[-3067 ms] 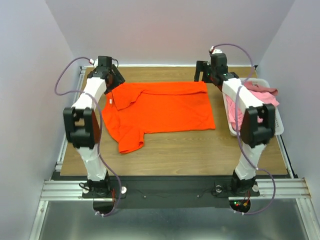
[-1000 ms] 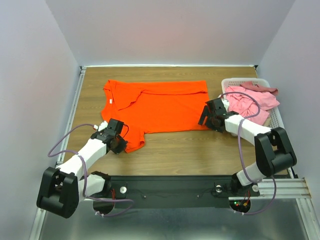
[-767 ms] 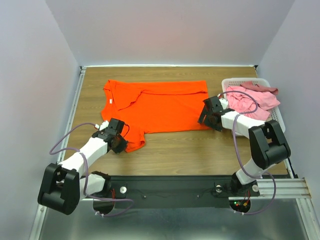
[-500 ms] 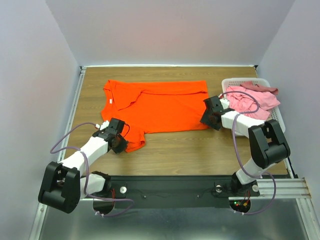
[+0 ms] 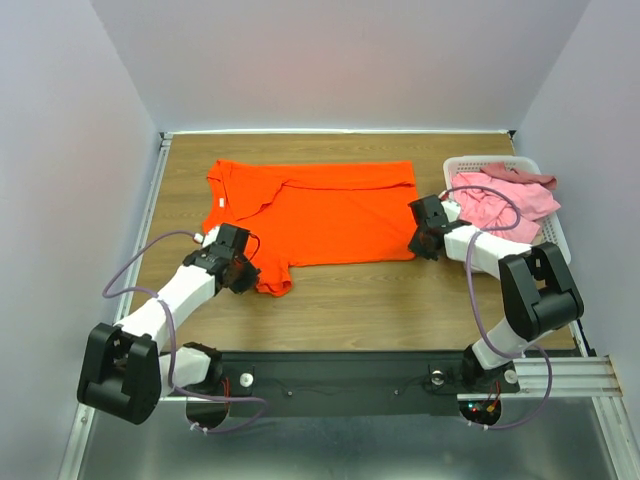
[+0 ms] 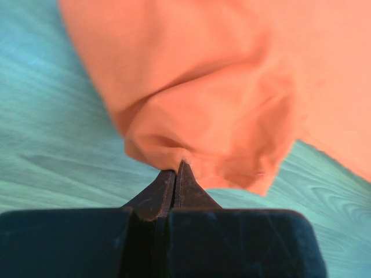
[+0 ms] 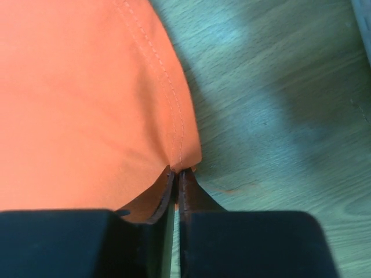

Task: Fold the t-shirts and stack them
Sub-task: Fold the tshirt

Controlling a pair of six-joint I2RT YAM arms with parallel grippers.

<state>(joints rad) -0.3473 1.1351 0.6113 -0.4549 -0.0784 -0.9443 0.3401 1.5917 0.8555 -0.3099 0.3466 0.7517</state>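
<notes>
The orange-red t-shirt (image 5: 320, 215) lies spread flat in the middle of the wooden table, collar to the left. My left gripper (image 5: 247, 272) is low at the shirt's near-left sleeve and shut on a bunched fold of it; in the left wrist view the orange cloth (image 6: 232, 104) is pinched at the gripper tips (image 6: 177, 168). My right gripper (image 5: 419, 243) is shut on the shirt's near-right hem corner, and the stitched hem (image 7: 174, 121) runs into its closed tips (image 7: 177, 171). Pink t-shirts (image 5: 495, 205) lie heaped in the basket.
The white slatted basket (image 5: 480, 160) stands at the table's right edge, just beyond my right arm. Bare wood (image 5: 400, 300) runs along the near side of the table. Grey walls close in the table on three sides.
The right gripper has closed on the hem corner. The left gripper, still shut on the sleeve, has moved a little away from the near edge, dragging the sleeve with it.
</notes>
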